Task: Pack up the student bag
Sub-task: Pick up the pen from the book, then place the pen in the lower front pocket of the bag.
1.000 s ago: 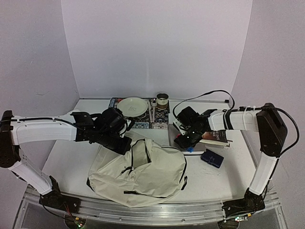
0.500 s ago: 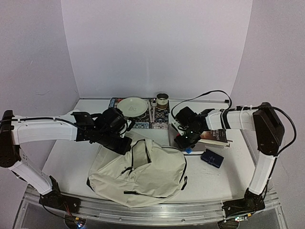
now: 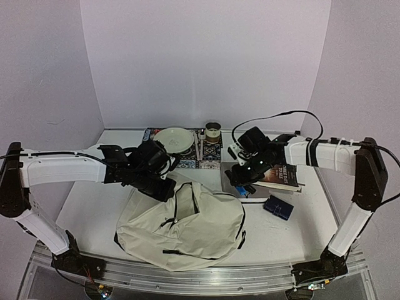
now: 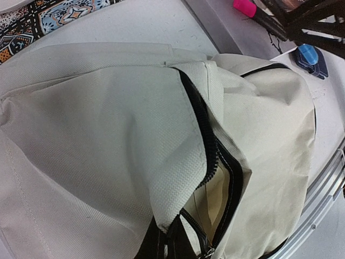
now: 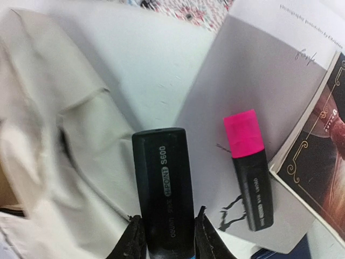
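So far: nothing shows inside the student bag (image 3: 194, 228); its zip (image 4: 207, 140) gapes, and packing looks barely begun.
Bag's place: flat on the table (image 3: 87, 206), centre, between the two arms, toward the near edge.
Left gripper (image 3: 164, 187): clamped on the bag's fabric by the top of the zip, holding the mouth up.
Right gripper (image 3: 242, 182): fingers pinching a black marker (image 5: 161, 183), just off the bag's far right corner, over a grey sheet (image 5: 242, 81).
Left to do: marker into the mouth; then, I judge, the pink-capped marker (image 5: 247, 162), book (image 3: 281, 177) and dark blue pouch (image 3: 278, 207).
Left wrist view only: the open slot and its pale lining.
Right wrist view only: the grip itself, and the second marker near it, apart.
Top view only: both arms, and the gap from marker to mouth.
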`<state>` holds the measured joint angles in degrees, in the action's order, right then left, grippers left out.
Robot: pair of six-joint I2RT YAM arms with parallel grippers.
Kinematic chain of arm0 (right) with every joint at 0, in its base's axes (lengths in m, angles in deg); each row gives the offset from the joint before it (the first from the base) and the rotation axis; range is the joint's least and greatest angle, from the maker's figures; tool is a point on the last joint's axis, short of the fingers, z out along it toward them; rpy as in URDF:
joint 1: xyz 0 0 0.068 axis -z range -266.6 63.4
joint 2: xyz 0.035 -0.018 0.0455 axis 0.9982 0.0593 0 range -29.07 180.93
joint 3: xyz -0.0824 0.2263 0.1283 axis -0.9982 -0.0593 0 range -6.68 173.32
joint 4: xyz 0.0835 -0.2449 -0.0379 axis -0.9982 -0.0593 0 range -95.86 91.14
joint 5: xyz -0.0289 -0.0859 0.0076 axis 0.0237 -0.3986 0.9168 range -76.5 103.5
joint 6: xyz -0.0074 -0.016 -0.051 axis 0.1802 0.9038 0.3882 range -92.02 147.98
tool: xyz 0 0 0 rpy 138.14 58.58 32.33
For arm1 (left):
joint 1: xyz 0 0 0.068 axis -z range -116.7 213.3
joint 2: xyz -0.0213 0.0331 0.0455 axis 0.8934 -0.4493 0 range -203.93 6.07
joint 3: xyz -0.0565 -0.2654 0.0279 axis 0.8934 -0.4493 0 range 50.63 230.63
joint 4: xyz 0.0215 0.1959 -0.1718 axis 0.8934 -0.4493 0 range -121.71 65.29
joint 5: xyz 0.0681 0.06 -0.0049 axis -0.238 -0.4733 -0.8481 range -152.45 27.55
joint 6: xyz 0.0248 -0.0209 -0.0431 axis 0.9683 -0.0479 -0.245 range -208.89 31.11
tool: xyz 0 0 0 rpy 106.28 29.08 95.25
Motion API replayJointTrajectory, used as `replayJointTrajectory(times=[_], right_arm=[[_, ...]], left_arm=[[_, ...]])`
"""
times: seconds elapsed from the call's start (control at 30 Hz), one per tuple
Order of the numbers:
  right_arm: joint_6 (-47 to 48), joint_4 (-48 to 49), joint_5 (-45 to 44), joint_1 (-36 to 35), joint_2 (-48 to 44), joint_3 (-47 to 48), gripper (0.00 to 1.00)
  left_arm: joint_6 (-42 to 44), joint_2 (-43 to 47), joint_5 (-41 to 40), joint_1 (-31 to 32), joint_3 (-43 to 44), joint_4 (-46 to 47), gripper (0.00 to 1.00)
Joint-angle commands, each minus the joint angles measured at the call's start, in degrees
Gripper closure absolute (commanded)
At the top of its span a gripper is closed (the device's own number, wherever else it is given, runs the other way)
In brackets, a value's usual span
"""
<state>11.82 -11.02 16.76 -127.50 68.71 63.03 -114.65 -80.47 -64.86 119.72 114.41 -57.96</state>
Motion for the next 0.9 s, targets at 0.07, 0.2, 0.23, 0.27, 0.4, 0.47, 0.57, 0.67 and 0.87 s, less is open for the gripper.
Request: replayJointTrajectory(times=[0.07,0.2,0.23,0.27,0.4,0.47,0.57,0.67,0.87], right_arm=[[-12.8,4.7,10.9,-1.8,-6.8,-3.2,1.00],[-18.7,7.1,14.3,-4.8,-6.6,-4.0,1.00],[-19.7,7.8,15.1,-5.9,-6.3,-4.0,1.00],[-21.1,8.7,15.6,-6.8,-5.9,-4.0,1.00],[-27.0,12.6,17.4,-10.3,-3.1,-4.0,1.00],[-29.6,14.9,18.1,-11.0,-1.2,-3.7,1.00],[-31.9,16.8,18.2,-12.0,1.7,-2.7,1.00],[-33.1,17.2,18.0,-12.3,4.3,-0.7,1.00],[-37.8,25.6,18.0,-12.3,8.6,0.4,1.00]], left_arm=[[-1.4,-0.6,1.2,-0.4,4.5,2.1,1.00],[-1.5,-1.0,1.2,-0.4,5.1,2.1,1.00],[-1.5,-1.1,1.2,-0.4,5.3,2.1,1.00],[-1.5,-1.1,1.2,-0.4,5.4,2.2,1.00],[-1.5,-1.1,1.3,-0.4,5.8,2.3,1.00],[-1.4,-1.1,1.4,-0.4,5.9,2.3,1.00],[-1.5,-1.0,1.4,-0.5,5.8,2.4,1.00],[-1.6,-0.8,1.6,-0.4,5.5,2.5,1.00],[-1.8,0.0,2.2,-0.4,4.7,3.6,1.00]])
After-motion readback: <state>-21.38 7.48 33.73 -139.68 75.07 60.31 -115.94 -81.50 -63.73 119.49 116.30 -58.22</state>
